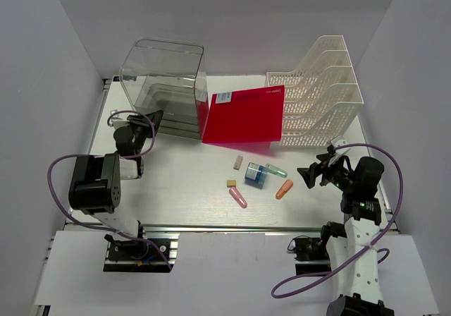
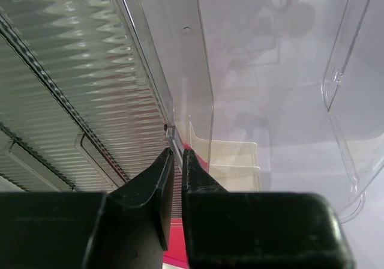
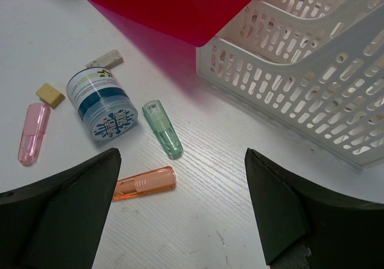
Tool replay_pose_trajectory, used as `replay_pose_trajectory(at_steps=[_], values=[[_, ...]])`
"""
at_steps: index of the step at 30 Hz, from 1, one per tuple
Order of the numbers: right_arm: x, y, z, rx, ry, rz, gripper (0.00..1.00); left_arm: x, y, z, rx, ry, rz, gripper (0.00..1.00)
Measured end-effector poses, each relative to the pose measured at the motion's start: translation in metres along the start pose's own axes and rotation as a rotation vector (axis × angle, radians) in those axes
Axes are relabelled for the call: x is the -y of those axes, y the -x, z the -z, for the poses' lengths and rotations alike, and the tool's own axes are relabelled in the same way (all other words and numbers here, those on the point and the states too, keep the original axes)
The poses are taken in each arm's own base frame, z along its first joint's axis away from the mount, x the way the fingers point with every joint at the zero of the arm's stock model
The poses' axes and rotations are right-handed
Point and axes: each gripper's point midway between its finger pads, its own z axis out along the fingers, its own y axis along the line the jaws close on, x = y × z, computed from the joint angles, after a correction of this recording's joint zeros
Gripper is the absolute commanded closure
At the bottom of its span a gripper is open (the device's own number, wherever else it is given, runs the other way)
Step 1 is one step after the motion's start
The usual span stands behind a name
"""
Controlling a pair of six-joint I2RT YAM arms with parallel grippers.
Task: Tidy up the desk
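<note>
The desk [image 1: 183, 189] is a white tabletop with small items at its middle. My left gripper [image 1: 150, 123] is at the front of the clear drawer box [image 1: 163, 83]. In the left wrist view, the left gripper [image 2: 175, 152] has its jaws almost together, and the thin clear edge of a drawer [image 2: 173, 136] runs into the slit between them. My right gripper [image 1: 313, 171] hovers to the right of the items. In its wrist view the right gripper [image 3: 183, 154] stands wide open and empty, well above the table, to the right of an orange tube [image 3: 144, 183].
A red folder [image 1: 243, 115] leans against the white mesh file rack [image 1: 320, 90]. A blue-lidded jar [image 1: 256, 175], a green tube [image 1: 276, 169], the orange tube [image 1: 284, 189], a pink tube [image 1: 238, 197] and two small erasers [image 1: 238, 162] lie mid-table. A silver rail [image 1: 232, 228] lines the near edge.
</note>
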Motion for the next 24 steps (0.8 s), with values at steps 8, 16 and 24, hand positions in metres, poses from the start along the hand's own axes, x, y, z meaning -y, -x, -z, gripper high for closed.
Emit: replay_pose_trajectory(at_steps=[8, 16, 24], values=[[-0.003, -0.004, -0.001, -0.011, 0.026, 0.000, 0.11, 0.017, 0.001, 0.009, -0.002, -0.031, 0.002, 0.93], [-0.019, -0.016, -0.004, -0.071, 0.135, -0.009, 0.11, 0.058, 0.006, 0.025, 0.017, -0.121, -0.013, 0.94], [-0.021, -0.015, -0.011, -0.134, 0.205, 0.120, 0.34, 0.072, 0.005, 0.030, 0.007, -0.155, -0.007, 0.94]])
